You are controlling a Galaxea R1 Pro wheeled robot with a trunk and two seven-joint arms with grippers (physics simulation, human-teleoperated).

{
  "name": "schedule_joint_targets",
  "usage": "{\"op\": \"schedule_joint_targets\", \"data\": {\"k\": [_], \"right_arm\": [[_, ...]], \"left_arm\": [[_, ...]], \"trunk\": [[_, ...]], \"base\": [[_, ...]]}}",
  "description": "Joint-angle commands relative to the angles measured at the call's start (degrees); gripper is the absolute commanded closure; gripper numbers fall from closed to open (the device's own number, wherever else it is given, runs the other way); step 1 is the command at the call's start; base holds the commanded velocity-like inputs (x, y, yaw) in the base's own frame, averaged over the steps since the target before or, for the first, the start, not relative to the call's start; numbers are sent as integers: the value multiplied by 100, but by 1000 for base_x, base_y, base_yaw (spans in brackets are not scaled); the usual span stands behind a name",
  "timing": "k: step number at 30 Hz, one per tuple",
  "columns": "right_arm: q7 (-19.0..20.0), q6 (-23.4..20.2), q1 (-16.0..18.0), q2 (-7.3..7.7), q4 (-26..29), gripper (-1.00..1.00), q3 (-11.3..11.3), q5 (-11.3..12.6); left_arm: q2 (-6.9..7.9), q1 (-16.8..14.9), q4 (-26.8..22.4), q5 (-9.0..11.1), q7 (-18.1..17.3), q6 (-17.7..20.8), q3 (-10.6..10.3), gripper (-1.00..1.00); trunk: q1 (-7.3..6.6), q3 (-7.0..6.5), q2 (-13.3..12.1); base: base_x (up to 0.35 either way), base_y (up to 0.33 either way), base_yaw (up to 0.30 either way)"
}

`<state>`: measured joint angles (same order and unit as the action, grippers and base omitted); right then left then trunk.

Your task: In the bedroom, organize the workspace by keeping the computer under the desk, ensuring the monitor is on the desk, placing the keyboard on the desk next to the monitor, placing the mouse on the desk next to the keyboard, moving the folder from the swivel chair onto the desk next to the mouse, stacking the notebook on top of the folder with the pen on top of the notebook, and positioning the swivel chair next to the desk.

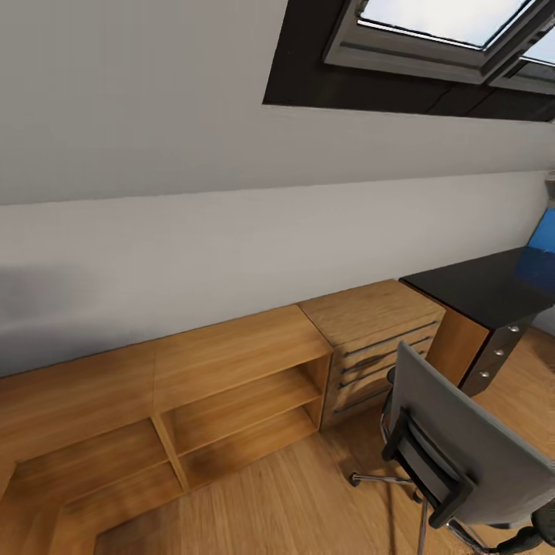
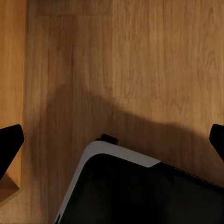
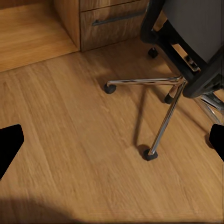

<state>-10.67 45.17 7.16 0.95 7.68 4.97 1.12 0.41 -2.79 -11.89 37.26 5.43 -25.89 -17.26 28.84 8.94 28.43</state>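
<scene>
left gripper [image 2: 112,140]: we see just the two black fingertips [image 2: 9,142] at opposite edges of the left wrist view, so it's spread wide with nothing between them. Under it we get the wooden floor [image 2: 140,56] and a rounded dark, white-rimmed part of the robot's own body [image 2: 140,191] (can't tell which part exactly).

right gripper [image 3: 112,142]: same deal, black fingertips [image 3: 9,144] far apart at both edges of the right wrist view, holding nothing, touching nothing. It hangs over bare floor close to the chair's base.

swivel chair [image 1: 462,447]: lower right of the head view, grey back towards us with black armrests. It stands just in front of the wooden drawer chest [image 1: 378,339] and near the desk's end. The right wrist view gives us the chrome legs [image 3: 163,121] and black casters resting on the floor.

desk [image 1: 478,289]: far right in the head view, glossy black top, black drawer unit with small round knobs below, a bit of blue panel [image 1: 543,247] at the back. It sits right up against the drawer chest.

open shelf unit [image 1: 231,401]: light wood, low, along the wall left of the chest.

skylight [image 1: 432,38]: up top in the sloped ceiling.
</scene>
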Motion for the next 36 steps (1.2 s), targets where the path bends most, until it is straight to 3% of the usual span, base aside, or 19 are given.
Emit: {"op": "schedule_joint_targets", "data": {"k": [1, 13, 32, 36], "right_arm": [[-41, 12, 5, 2, -4, -100, 48, 11], [-41, 17, 5, 2, -4, -100, 48, 11], [-41, 18, 5, 20, -4, -100, 44, 15], [-41, 18, 5, 28, -4, -100, 47, 17]], "left_arm": [[3, -2, -7, 1, 55, -13, -50, -100], [3, -2, -7, 7, 55, -12, -50, -100], [0, -2, -3, 10, 55, 31, -54, -100], [-94, -2, 108, 8, 51, 55, -225, -100]], "trunk": [[2, 19, 10], [2, 107, 10], [2, 119, 10], [2, 119, 10]], "base": [[0, 0, -126], [0, 19, -141], [37, 102, -260], [300, 109, -296]]}}
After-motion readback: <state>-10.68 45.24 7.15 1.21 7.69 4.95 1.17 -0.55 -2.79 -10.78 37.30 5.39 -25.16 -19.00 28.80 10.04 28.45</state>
